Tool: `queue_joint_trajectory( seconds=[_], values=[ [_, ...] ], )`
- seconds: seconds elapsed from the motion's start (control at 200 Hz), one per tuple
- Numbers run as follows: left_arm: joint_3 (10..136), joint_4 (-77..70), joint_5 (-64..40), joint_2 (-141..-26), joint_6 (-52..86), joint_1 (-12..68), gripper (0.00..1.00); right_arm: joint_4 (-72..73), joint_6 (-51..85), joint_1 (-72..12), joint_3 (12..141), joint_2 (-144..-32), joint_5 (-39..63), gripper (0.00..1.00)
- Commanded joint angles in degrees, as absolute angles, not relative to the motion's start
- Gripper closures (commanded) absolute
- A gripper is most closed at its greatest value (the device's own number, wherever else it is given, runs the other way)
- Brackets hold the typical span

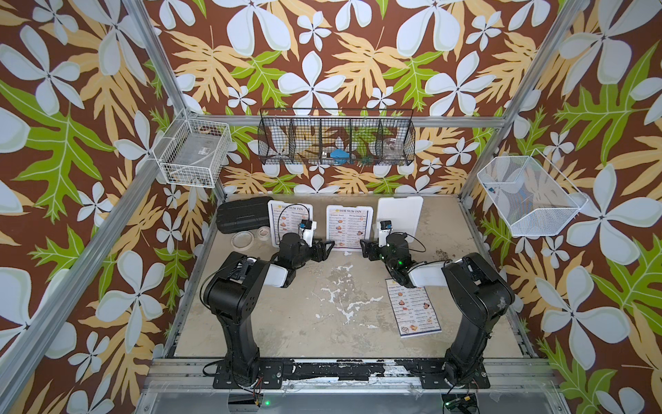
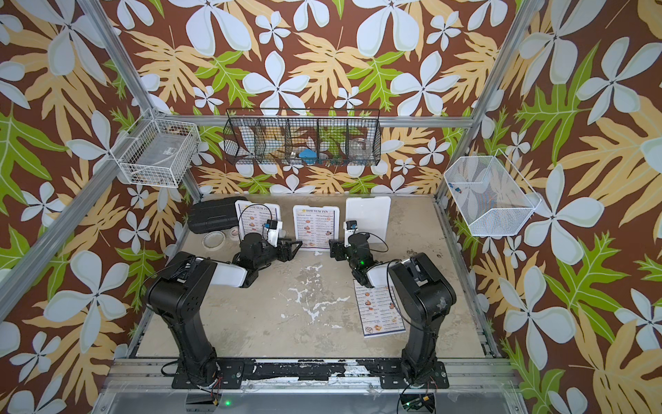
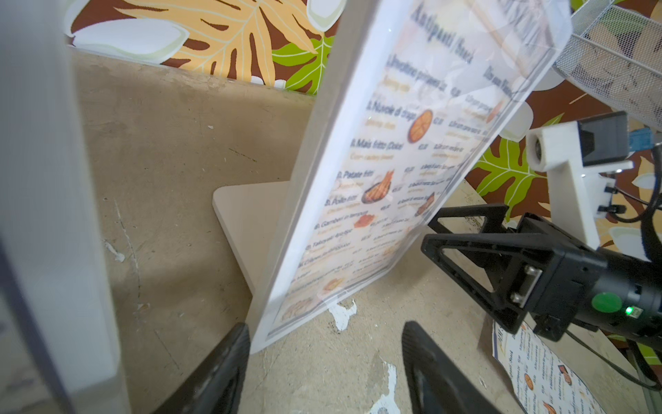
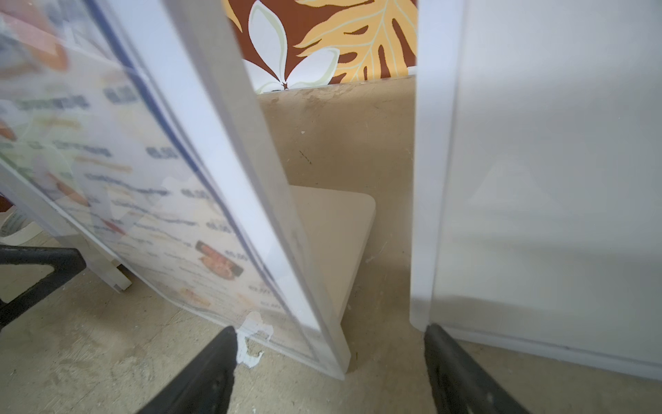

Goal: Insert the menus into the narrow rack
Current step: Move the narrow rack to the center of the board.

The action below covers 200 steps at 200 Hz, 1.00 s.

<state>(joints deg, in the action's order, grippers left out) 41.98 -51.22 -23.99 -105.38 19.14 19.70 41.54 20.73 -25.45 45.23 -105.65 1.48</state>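
Three upright holders of the narrow rack stand along the table's back edge. The left one and the middle one each hold a menu behind a clear front. The right holder shows only a plain white panel. Another menu lies flat on the table, partly under my right arm. My left gripper is open, low by the middle holder's left lower corner. My right gripper is open at that holder's right lower corner, beside the plain holder. Neither gripper holds anything.
At the back left lie a black case and two tape rolls. On the walls hang a white wire basket, a black wire basket and a white mesh basket.
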Motion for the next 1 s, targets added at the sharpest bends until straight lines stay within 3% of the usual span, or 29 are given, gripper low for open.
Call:
queue_joint_trajectory(
  seconds=[0.0,0.26,0.435,0.52,0.641,0.661,0.676,0.896,0.996],
  values=[
    [40.06,-52.12,-24.13,-102.49,19.17,19.82,0.3,42.25,20.96,-25.4,44.91,-105.02,2.67,0.18],
    [26.05,-48.05,-19.87,-77.67,15.15,19.82,0.27,41.78,21.53,-25.66,45.83,-105.69,3.78,0.19],
    [10.58,-52.14,2.14,-58.3,11.3,19.71,0.14,41.42,20.26,-25.62,42.36,-99.78,2.2,0.19],
    [4.29,-60.25,8.97,-55.75,13.24,18.9,0.06,40.79,19.11,-25.5,39.23,-94.02,-0.03,0.17],
    [2.84,-62.38,9.47,-55.15,13.53,18.52,0.06,41.0,18.85,-24.0,34.25,-85.0,-1.13,0.13],
    [2.75,-63.05,9.48,-55.48,13.66,18.53,0.06,40.92,18.96,-23.56,33.62,-83.61,-1.49,0.02],
    [2.73,-63.5,9.45,-55.8,13.7,18.54,0.06,40.81,19.12,-23.19,33.13,-82.6,-1.61,0.0],
    [4.39,-63.75,7.42,-59.4,14.06,18.47,0.08,37.54,20.59,-17.34,30.07,-73.01,-2.82,0.0],
    [4.1,-63.6,8.09,-58.81,14.3,18.47,0.08,36.4,24.25,-16.24,29.04,-70.46,-13.62,0.0]
  ],
)
